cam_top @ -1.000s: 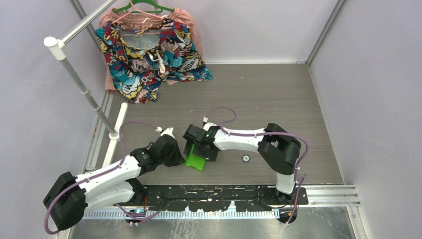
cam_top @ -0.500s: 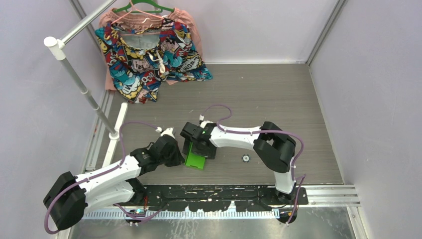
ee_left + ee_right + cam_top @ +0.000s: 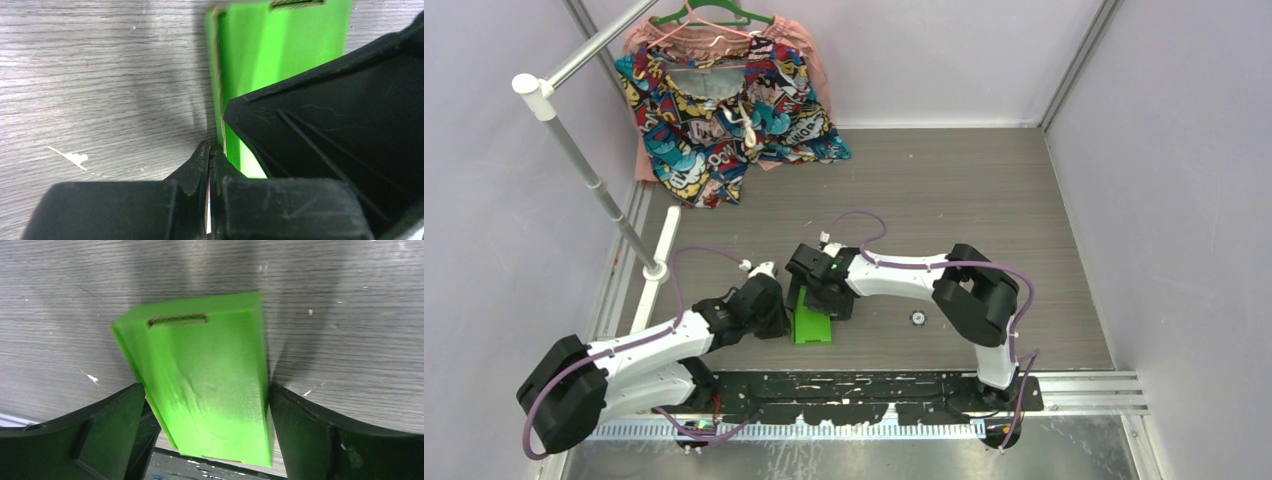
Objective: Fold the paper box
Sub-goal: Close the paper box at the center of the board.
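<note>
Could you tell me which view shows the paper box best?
Right wrist: the paper box is whole in mid-frame, slot visible. Left wrist shows one part behind a finger; top external shows it small, partly covered.

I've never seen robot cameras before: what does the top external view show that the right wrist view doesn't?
Only the top external view: the left arm, the patterned garment and a small round thing. Only the right wrist view: the whole top of the paper box, with the right gripper's fingers flanking it. Both: the green paper box on the grey table.
</note>
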You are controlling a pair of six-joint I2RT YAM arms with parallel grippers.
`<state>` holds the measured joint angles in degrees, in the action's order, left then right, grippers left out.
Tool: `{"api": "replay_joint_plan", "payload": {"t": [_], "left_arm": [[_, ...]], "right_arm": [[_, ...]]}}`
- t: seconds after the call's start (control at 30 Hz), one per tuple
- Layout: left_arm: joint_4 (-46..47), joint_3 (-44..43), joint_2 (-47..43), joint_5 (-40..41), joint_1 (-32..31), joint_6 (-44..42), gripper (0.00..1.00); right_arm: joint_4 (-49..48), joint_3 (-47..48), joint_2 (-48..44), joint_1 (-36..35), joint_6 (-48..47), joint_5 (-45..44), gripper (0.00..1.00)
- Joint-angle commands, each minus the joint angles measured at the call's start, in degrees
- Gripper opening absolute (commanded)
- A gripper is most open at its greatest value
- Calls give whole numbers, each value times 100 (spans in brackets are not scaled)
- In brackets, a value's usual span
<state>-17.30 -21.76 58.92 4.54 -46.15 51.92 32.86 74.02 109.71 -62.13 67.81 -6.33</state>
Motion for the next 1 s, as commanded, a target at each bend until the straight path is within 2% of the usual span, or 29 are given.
{"api": "replay_joint_plan", "payload": {"t": [0.0,0.13,0.3,0.4,0.63,0.8,0.97], "left_arm": [[306,-19,5,-69,-43,2,0],[317,-13,2,-76,-44,11,0],[348,-29,46,-67,-44,20,0],[399,-8,94,-50,-45,28,0],[543,9,318,-21,-45,29,0],[551,-53,485,32,-46,-14,0],[462,-200,564,99,-43,-63,0]], "right_arm": [[-444,-276,314,-26,181,362,100],[-449,-310,156,-12,218,278,100],[487,327,352,-68,-294,-79,100],[615,497,401,-147,-553,-224,100],[-323,160,179,-220,-792,83,100],[-1475,-372,-198,-242,-978,656,100],[-1424,-464,-403,-293,-1211,684,100]]}}
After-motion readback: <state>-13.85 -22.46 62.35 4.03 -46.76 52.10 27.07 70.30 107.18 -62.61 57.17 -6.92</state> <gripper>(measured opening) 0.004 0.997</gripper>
